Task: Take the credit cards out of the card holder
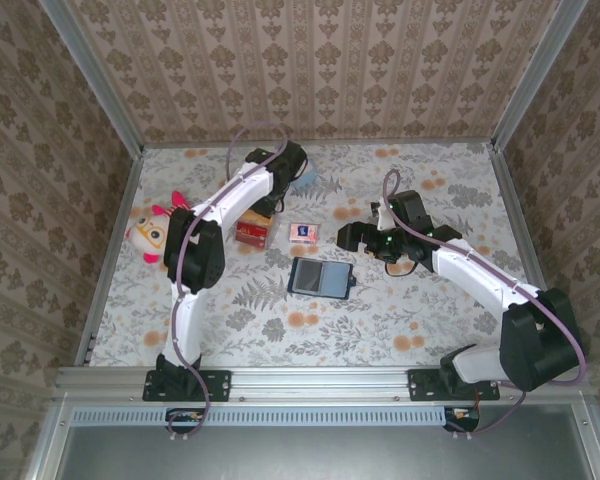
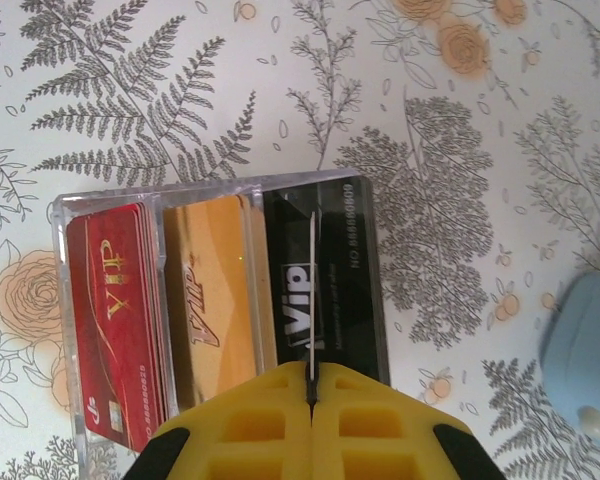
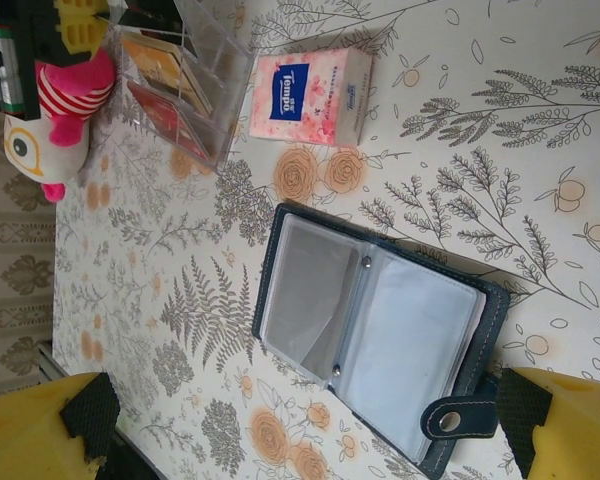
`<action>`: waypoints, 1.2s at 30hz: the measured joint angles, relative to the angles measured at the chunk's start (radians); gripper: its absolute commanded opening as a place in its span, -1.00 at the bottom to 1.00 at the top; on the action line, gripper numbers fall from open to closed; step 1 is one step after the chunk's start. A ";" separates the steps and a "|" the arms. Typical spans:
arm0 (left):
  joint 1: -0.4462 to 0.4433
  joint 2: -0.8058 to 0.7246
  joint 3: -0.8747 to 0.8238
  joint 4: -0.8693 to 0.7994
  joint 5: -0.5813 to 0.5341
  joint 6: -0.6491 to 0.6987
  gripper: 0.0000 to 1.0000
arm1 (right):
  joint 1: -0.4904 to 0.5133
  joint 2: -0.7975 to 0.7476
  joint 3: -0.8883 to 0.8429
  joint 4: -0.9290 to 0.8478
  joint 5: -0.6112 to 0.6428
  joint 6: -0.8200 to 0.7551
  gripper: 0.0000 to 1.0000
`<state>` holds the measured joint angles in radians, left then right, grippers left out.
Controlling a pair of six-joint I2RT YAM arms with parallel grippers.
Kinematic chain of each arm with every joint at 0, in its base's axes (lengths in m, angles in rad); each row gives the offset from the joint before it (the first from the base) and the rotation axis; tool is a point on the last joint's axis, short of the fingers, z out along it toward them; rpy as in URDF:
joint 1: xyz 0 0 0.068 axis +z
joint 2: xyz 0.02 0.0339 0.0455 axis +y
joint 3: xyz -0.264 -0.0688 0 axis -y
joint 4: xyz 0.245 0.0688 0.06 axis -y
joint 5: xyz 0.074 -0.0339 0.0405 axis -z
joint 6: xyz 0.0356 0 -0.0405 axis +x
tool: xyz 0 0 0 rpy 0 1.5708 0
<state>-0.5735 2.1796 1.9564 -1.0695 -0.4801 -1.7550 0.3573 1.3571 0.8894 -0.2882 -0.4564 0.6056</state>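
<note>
The navy card holder [image 3: 380, 330] lies open on the table, its clear sleeves looking empty and its snap tab toward the near right; it also shows mid-table [image 1: 318, 276]. My right gripper [image 3: 300, 425] hovers open well above the table, behind and to the right of the holder, its yellow fingers apart. My left gripper [image 2: 311, 385] is shut on a thin credit card [image 2: 311, 290], seen edge-on. It holds the card over the black-card slot of a clear box [image 2: 220, 190], at the back left [image 1: 267, 207]. Orange credit cards [image 2: 215, 290] stand in the middle slot.
The clear box [image 1: 252, 232] also holds red cards [image 2: 115, 320] and a black card [image 2: 345, 260]. A pink tissue pack [image 1: 302, 233] lies between the box and the holder. A plush toy [image 1: 150, 232] is at the left and a pale blue object [image 2: 585, 350] is beside the box.
</note>
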 measured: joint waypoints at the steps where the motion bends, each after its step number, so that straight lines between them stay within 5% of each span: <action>1: 0.003 0.000 -0.007 0.000 0.000 -0.004 -1.00 | 0.000 0.000 0.000 0.000 0.000 0.000 1.00; 5: 0.013 0.000 -0.026 0.008 0.000 -0.010 -1.00 | 0.000 0.003 0.000 0.000 -0.008 0.003 1.00; 12: 0.024 0.000 -0.060 0.073 0.020 0.016 -0.31 | -0.002 0.008 0.000 0.000 -0.026 0.011 1.00; 19: 0.025 -0.026 -0.087 0.112 0.039 0.064 -0.09 | -0.002 0.008 0.000 0.000 -0.030 0.023 0.99; 28: 0.029 -0.276 -0.254 0.218 0.072 0.249 0.44 | 0.021 0.009 0.002 -0.005 -0.010 0.021 0.93; 36: 0.074 -0.505 -0.532 0.349 0.156 0.478 1.00 | 0.208 0.112 0.113 -0.063 0.153 0.008 0.83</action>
<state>-0.4992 1.6749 1.4242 -0.7208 -0.3241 -1.2770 0.5648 1.4693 1.0019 -0.3508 -0.3031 0.6132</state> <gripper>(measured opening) 0.968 0.925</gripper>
